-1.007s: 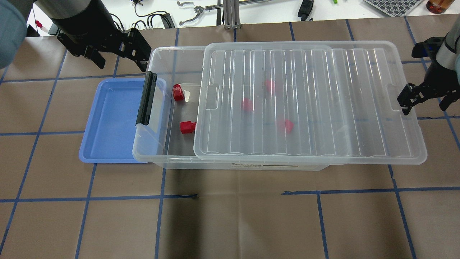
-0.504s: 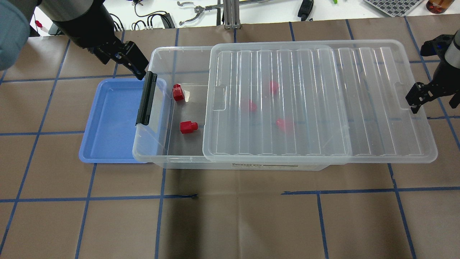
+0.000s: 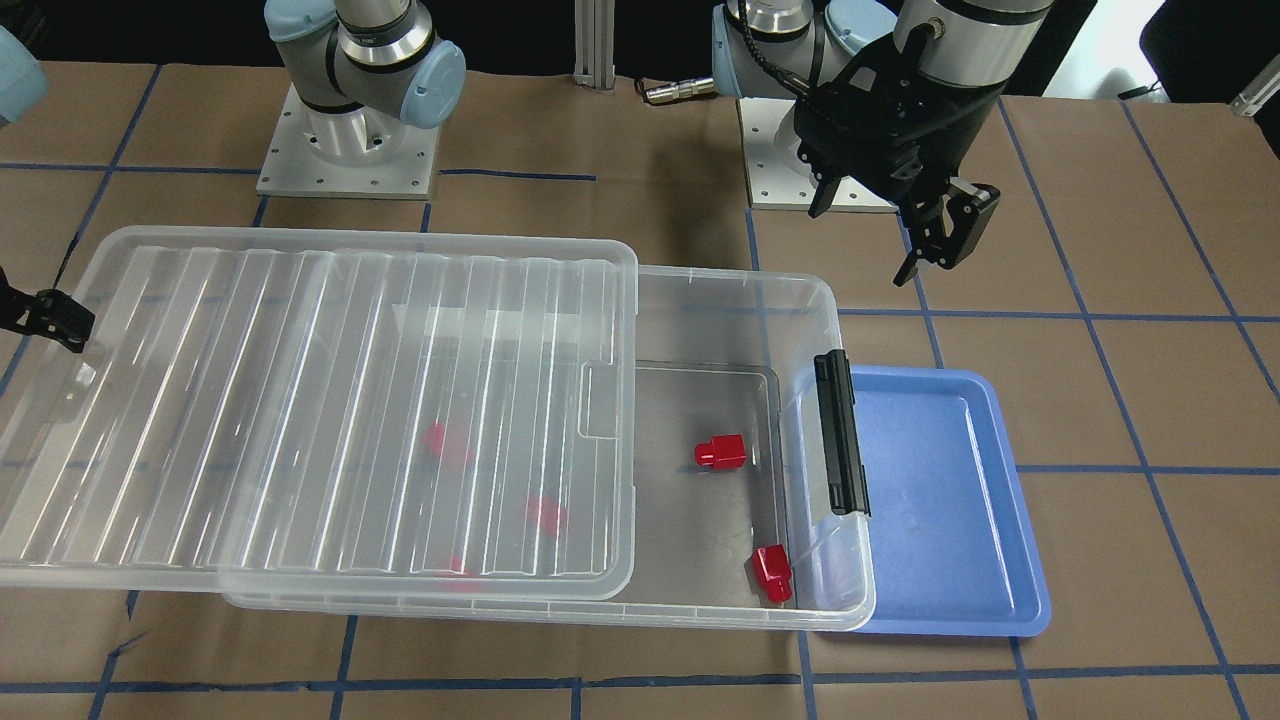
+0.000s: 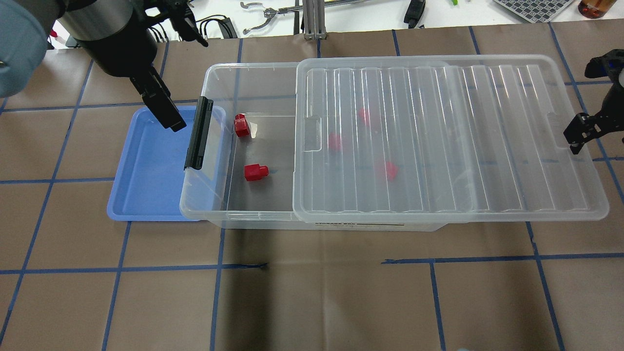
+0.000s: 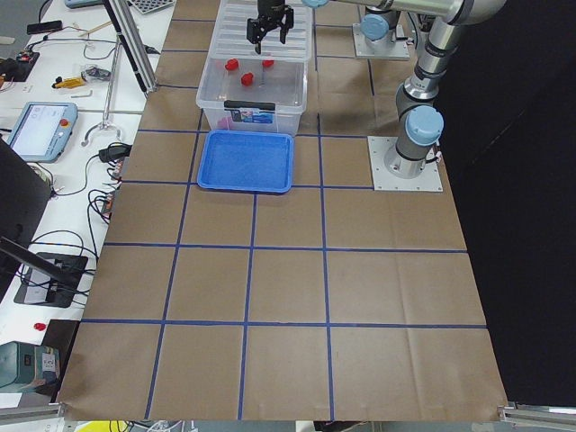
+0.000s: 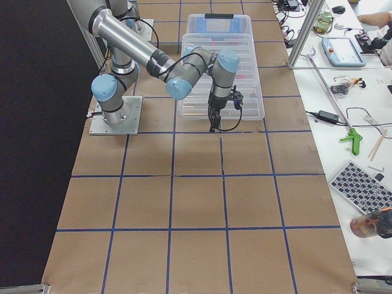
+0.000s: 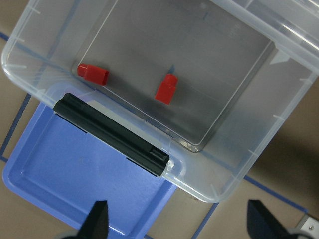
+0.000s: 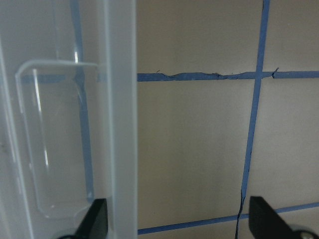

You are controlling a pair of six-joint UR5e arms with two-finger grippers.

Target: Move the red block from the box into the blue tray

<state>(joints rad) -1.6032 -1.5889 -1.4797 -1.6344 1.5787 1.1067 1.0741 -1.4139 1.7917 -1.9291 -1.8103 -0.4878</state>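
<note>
The clear box (image 4: 204, 195) lies across the table, its ribbed lid (image 4: 438, 136) slid right so the left end is uncovered. Two red blocks (image 4: 241, 126) (image 4: 255, 172) lie in the uncovered part near the black latch (image 4: 197, 134). Three more red blocks show blurred under the lid (image 3: 300, 400). The blue tray (image 4: 146, 165) sits against the box's left end, partly under its rim, with nothing in it. My left gripper (image 4: 190, 85) is open, high over the tray's far corner and the latch. My right gripper (image 4: 598, 132) is open at the lid's right edge, the lid rim (image 8: 119, 124) between its fingers.
Brown paper with blue tape lines covers the table (image 4: 312, 292). Tools, cables and a keyboard lie on the white bench beyond the far edge (image 4: 273, 14). Both arm bases (image 3: 350, 140) stand on the near side of the box.
The lid has slid further right along with my right gripper, uncovering more of the box. My left gripper has turned above the tray's corner.
</note>
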